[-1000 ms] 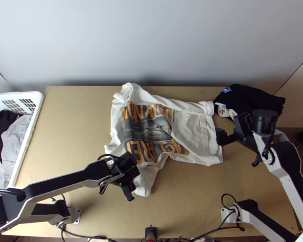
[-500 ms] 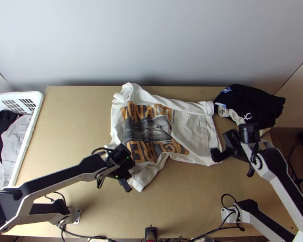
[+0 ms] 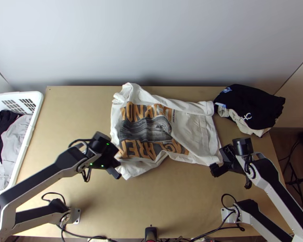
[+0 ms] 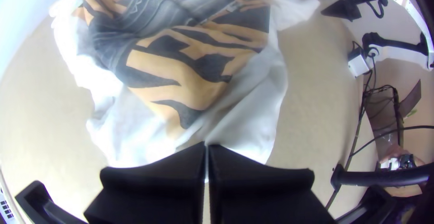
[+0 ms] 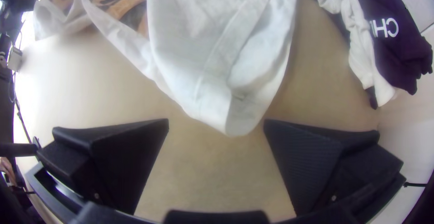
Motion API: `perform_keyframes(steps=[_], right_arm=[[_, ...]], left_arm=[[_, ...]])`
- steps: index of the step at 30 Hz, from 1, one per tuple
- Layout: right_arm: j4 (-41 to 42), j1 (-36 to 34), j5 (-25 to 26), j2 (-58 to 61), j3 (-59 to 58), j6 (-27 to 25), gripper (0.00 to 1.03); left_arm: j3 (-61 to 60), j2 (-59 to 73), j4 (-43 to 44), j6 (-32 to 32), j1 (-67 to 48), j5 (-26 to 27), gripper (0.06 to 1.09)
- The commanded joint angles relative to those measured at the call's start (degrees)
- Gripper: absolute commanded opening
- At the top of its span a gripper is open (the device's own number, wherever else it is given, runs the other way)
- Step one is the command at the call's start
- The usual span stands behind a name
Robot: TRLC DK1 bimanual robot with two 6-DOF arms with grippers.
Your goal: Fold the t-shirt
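- One T-shirt [image 3: 151, 127], white, printed: spread, rumpled, mid-table [image 3: 70, 113].
- Left gripper [image 3: 118, 176]: clenched on shirt cloth, left of table's middle.
- Right gripper [image 3: 216, 159]: fingers parted, right of table's middle.

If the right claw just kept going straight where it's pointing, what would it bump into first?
Probably the t-shirt: its white corner pokes between the tips of the open right claw. The table is underneath, but I can't tell how close.

left gripper [image 3: 116, 173] pinched closed, right gripper [image 3: 218, 162] spread wide.
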Motion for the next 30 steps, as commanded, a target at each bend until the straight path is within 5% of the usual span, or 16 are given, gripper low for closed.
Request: perform_keyframes(steps=[1,4,13,14,30], right_arm=[[0.45,-0.32,0.04,0.76,-1.43,-0.18,0.93],[0.89,-0.32,0.04,3.3,-1.43,-0.44,0.87],[2.39,-0.14,-2.78,8.58,4.2,-3.26,0.06],[2.39,-0.14,-2.95,8.49,5.25,-3.17,0.03],[-4.64,-0.76,-3.39,4.01,23.36,0.08,0.03]], left_arm=[[-0.7,-4.45,-1.33,-0.21,5.12,0.8,0.09],[-0.96,-5.59,-1.51,-0.65,6.35,1.33,0.09],[-0.17,-9.02,-2.92,-0.91,11.54,1.94,0.09],[0.27,-9.55,-3.18,-0.91,12.33,2.12,0.09],[18.55,-12.27,-11.97,-0.3,31.4,10.03,0.09]])
